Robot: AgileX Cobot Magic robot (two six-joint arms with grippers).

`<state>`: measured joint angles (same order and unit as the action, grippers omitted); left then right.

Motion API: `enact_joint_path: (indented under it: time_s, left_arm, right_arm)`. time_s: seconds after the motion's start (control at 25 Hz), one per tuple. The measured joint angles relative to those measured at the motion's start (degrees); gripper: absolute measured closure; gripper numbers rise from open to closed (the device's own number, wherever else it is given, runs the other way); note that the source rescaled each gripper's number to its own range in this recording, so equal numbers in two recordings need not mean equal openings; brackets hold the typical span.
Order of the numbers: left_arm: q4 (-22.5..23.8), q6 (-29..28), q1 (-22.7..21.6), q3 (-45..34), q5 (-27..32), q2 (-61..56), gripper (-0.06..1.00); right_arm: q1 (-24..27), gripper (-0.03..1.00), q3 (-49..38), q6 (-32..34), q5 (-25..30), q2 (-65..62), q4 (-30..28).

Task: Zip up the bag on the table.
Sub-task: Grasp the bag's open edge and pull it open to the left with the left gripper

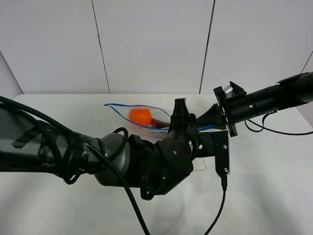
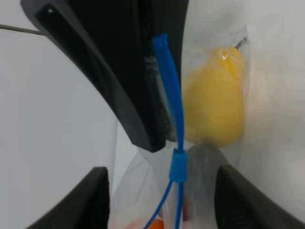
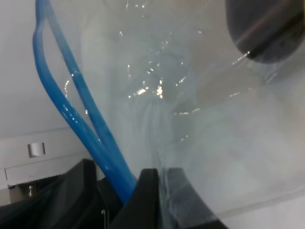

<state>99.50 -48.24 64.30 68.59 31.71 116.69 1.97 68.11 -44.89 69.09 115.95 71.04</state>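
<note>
The clear bag point(image 1: 142, 116) lies on the white table point(image 1: 274, 191) at the middle, with an orange ball inside. Its blue zip strip point(image 1: 117, 108) gapes open in a loop towards the left. In the left wrist view the strip point(image 2: 167, 71) runs to a small blue slider point(image 2: 177, 165), beside a yellow item point(image 2: 214, 105). My left gripper point(image 2: 171, 195) is open, its fingers point(image 2: 95, 200) straddling the strip at the slider; it shows in the high view point(image 1: 180, 116). My right gripper point(image 3: 125, 191) is shut on the strip's end point(image 3: 95, 138), at the bag's right point(image 1: 209, 123).
My bulky left arm point(image 1: 98, 156) crosses the front left of the table and hides part of the bag. The right arm point(image 1: 274, 100) comes in from the right with a black cable point(image 1: 279, 131) trailing. White wall panels stand behind the table.
</note>
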Motion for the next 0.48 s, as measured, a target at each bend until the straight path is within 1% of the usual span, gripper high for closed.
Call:
enact_joint_path:
  time_s: [0.48]
  left_arm:
    - [0.00,0.00,1.28,0.00,0.11,0.00,0.47]
  right_arm:
    - [0.00,0.97,0.00,0.00,0.00,0.00,-0.10]
